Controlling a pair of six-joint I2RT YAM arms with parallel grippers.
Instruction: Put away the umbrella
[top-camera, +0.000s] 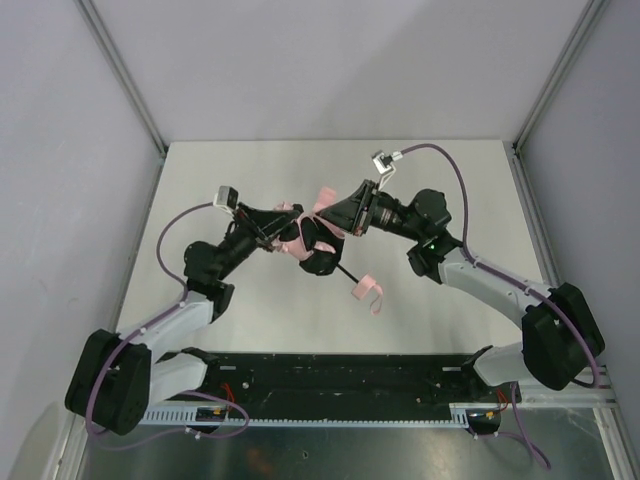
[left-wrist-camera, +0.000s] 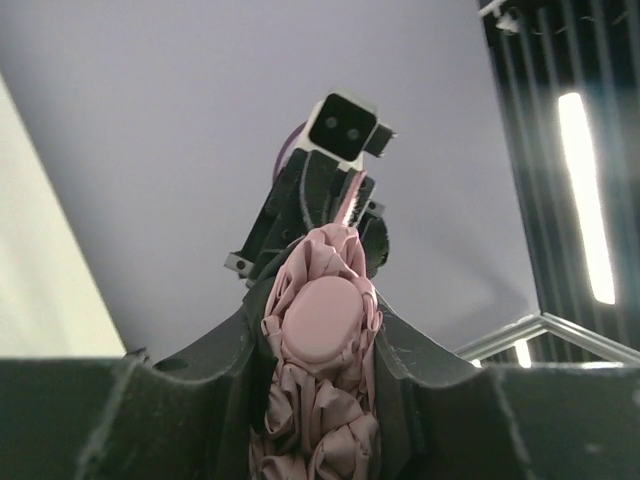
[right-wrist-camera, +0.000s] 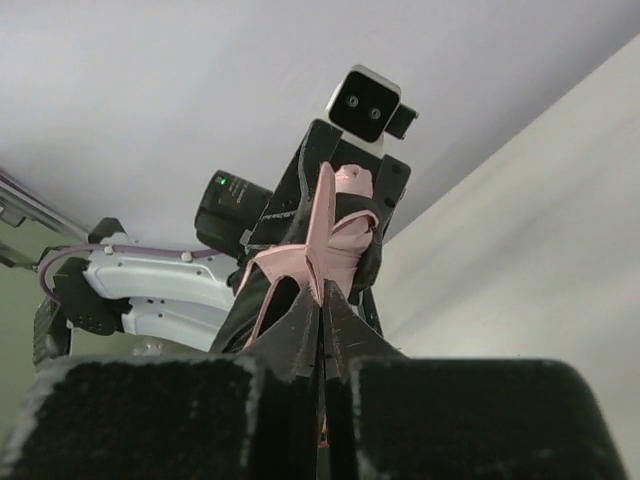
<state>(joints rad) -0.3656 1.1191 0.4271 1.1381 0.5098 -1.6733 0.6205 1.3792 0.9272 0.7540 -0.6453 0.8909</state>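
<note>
The umbrella (top-camera: 298, 243) is held above the white table (top-camera: 250, 180), its pale pink fabric bunched between both grippers. Its black shaft (top-camera: 346, 273) slants down to the pink handle (top-camera: 364, 289) with the wrist strap (top-camera: 376, 303). My left gripper (top-camera: 283, 236) is shut on the bunched canopy; in the left wrist view its fingers (left-wrist-camera: 395, 345) flank the fabric (left-wrist-camera: 315, 420) and a pink oval cap (left-wrist-camera: 325, 315). My right gripper (top-camera: 335, 218) is shut on a thin flap of pink fabric (right-wrist-camera: 322, 225), pinched at the tips of the gripper (right-wrist-camera: 322, 300).
Grey walls with metal frame posts (top-camera: 125, 75) enclose the table on three sides. A black rail (top-camera: 330, 385) carrying the arm bases runs along the near edge. The left arm (right-wrist-camera: 150, 280) shows behind the umbrella in the right wrist view.
</note>
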